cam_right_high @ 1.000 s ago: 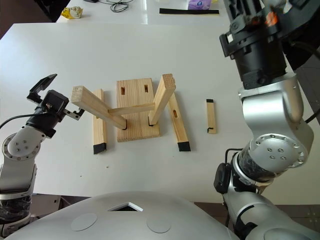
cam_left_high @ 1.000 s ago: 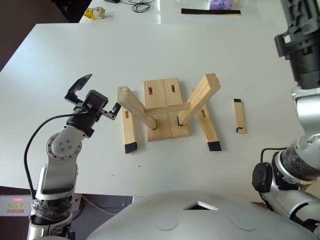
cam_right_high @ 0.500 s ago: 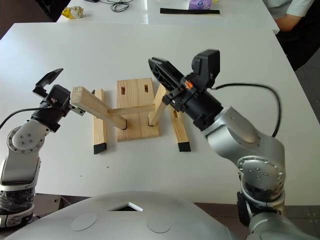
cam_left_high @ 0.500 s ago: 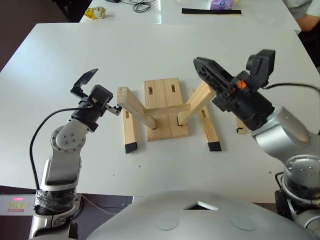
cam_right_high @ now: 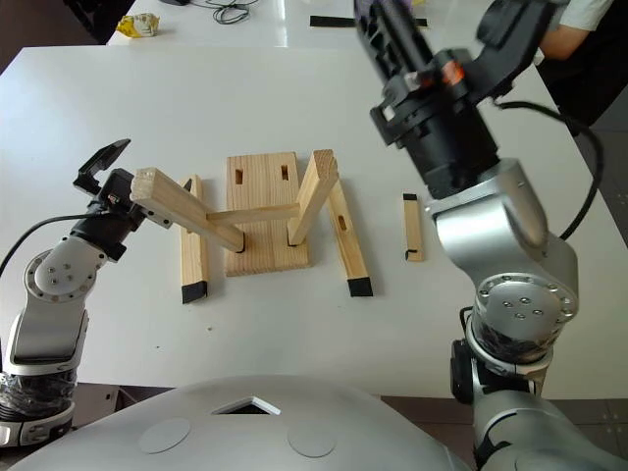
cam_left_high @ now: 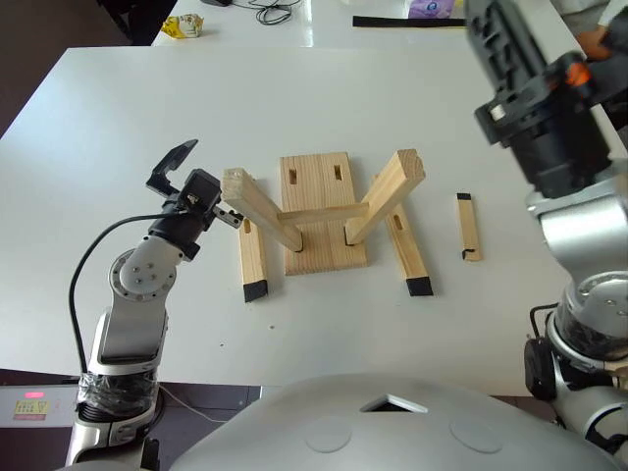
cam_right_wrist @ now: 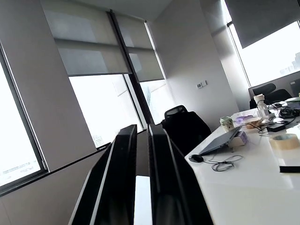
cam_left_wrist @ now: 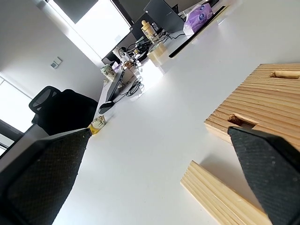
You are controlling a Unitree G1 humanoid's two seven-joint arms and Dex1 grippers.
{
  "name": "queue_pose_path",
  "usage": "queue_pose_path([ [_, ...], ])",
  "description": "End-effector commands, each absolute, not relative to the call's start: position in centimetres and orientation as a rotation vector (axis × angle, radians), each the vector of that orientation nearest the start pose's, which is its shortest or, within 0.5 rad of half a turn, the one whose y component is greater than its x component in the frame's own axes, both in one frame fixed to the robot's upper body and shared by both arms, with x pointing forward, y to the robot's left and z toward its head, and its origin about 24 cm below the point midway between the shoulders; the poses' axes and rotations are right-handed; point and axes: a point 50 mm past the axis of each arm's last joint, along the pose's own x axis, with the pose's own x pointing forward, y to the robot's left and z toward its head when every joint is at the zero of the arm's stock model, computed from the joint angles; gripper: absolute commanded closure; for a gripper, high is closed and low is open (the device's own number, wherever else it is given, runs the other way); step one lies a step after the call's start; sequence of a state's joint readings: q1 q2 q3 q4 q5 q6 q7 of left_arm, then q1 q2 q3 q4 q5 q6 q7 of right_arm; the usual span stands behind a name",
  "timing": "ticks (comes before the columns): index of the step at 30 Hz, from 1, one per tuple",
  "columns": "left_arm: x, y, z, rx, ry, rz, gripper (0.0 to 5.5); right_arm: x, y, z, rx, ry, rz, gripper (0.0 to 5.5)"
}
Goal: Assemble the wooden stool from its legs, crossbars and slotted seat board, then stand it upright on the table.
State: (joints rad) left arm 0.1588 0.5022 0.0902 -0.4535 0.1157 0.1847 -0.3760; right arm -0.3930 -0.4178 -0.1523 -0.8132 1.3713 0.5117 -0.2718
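The seat board [cam_left_high: 324, 211] lies flat on the worktop [cam_left_high: 118, 98]. Two standing legs [cam_left_high: 263, 211] [cam_left_high: 383, 196] lean out of its slots, joined by a crossbar [cam_left_high: 324, 210]. A loose leg [cam_left_high: 253, 257] lies just beside its left edge, another [cam_left_high: 407, 250] beside its right, and a short crossbar [cam_left_high: 469, 227] lies farther right. The left hand [cam_left_high: 204, 183], fingers spread wide, has edged closer to the leg leaning left of the board. The right hand [cam_right_wrist: 142, 136], fingers nearly together and holding nothing, has swung up from over the board to high on its right
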Motion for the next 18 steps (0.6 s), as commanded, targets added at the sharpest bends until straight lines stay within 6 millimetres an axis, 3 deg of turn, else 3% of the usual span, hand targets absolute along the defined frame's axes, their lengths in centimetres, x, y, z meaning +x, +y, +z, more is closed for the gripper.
queue_pose_path([
  [1,22.0,21.4,11.3,0.658,-0.014,-0.307,0.10,19.2,-13.0,29.1,0.668,-0.489,0.840,5.09],
  [2,22.1,21.4,11.4,0.658,-0.016,-0.312,0.10,19.0,-12.8,28.4,0.658,-0.451,0.848,5.09],
  [6,22.5,21.2,11.5,0.658,-0.022,-0.330,0.10,20.1,-10.8,18.8,0.388,0.012,0.787,5.09],
  [9,22.7,21.1,11.6,0.658,-0.025,-0.346,0.10,19.8,-10.7,14.2,0.285,0.172,0.750,5.09],
  [12,22.9,21.1,11.8,0.658,-0.027,-0.350,0.10,19.9,-10.7,14.7,0.311,0.112,0.735,5.09],
  [18,22.6,21.0,11.4,0.652,-0.018,-0.333,0.10,21.0,-12.4,21.4,0.541,-0.219,0.700,5.09],
])
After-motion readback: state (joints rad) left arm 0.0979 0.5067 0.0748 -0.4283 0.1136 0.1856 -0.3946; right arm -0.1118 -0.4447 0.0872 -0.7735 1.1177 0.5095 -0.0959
